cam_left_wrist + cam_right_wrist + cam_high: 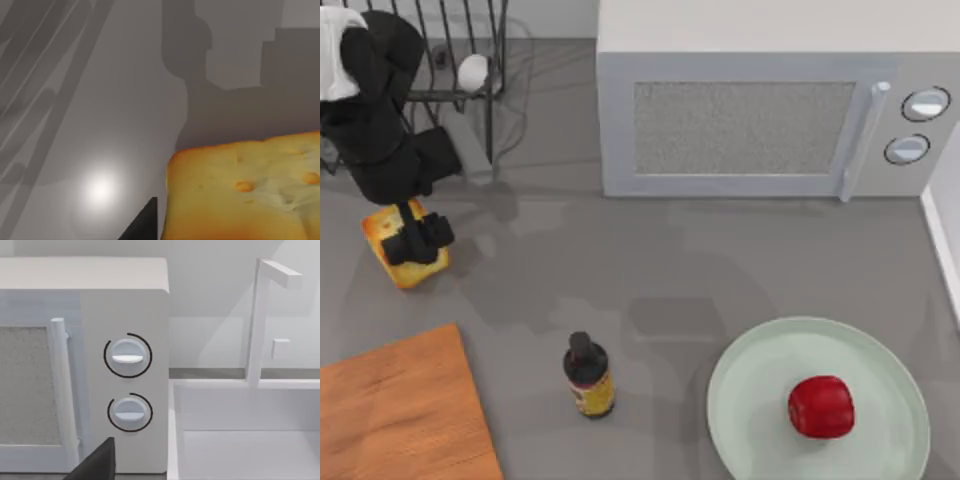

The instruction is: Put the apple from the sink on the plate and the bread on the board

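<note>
The bread [408,262], a golden toasted chunk, lies on the grey counter at the left, beyond the wooden board [395,410]. My left gripper [417,240] hangs right over it, open, fingers straddling the crust. In the left wrist view one dark finger [144,224] stands just beside the bread [245,195], a thin strip of counter between them. The red apple [820,407] rests on the pale green plate [880,370] at the front right. The right wrist view shows one dark finger [97,462] of my right gripper, held wide, facing the microwave and the white sink [240,450].
A dark bottle [588,375] stands between board and plate. The microwave [760,100] fills the back. A black wire rack [470,60] with a small white ball [472,72] sits at the back left, close behind my left arm. The sink's edge [945,235] runs along the right.
</note>
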